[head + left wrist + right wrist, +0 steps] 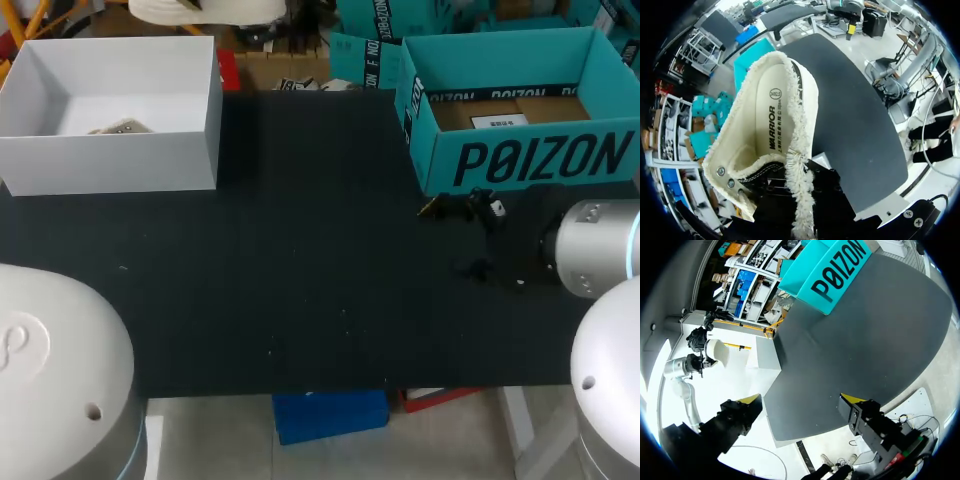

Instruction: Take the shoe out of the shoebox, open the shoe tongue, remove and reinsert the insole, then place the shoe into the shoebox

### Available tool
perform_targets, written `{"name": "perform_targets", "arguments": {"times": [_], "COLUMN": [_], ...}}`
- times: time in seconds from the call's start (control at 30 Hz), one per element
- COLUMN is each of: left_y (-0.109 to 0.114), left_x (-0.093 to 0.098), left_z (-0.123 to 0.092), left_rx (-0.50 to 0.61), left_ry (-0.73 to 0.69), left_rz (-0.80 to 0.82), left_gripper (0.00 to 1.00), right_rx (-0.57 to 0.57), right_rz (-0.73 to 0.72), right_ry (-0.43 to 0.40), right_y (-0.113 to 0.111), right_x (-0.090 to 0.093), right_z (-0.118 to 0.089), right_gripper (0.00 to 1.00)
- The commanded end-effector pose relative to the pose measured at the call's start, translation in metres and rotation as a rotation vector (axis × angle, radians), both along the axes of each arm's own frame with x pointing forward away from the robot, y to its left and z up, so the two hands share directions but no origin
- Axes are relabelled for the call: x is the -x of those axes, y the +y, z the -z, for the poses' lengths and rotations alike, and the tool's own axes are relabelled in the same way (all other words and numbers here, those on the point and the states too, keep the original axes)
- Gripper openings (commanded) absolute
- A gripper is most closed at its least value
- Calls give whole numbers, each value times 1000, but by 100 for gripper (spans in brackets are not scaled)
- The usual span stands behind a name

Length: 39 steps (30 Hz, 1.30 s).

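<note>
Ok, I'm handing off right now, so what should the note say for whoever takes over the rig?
Left gripper: shut on the shoe, held up in the air.
Right gripper: open and empty, over the table near the teal shoebox.
Insole: lying inside the shoe.
Done: shoe is out of the box.
Cannot tell whether the insole has already been out and back.
Left: put the shoe into the shoebox.

Black table (300, 270). Open white box (110, 165) sits at far left corner. Open teal shoebox (540, 160) at far right corner, well apart.
</note>
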State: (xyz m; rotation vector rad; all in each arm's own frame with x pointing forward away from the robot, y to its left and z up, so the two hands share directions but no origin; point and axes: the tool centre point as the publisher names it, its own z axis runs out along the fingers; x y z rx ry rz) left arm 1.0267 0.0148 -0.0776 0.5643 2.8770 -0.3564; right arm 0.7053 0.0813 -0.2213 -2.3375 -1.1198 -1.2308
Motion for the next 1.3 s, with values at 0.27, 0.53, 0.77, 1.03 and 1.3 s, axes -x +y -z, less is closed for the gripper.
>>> {"name": "perform_targets", "arguments": {"times": [0.27,0.53,0.77,1.03,1.3], "left_y": [105,156,183,187,183], "left_x": [-12,-43,-80,-111,-120], "left_z": [43,77,102,131,168], "left_rx": [30,23,-27,-87,-182], "left_ry": [39,28,12,6,-15], "left_rz": [-616,-674,-660,-594,-501], "left_gripper": [0,0,0,0,0], "right_rx": [35,35,35,35,35], "right_rz": [130,130,130,130,130], "right_ry": [-79,-79,-79,-79,-79], "right_y": [3,3,3,3,3], "right_x": [6,6,6,6,6], "right_z": [6,6,6,6,6], "right_gripper": [100,100,100,100,100]}}
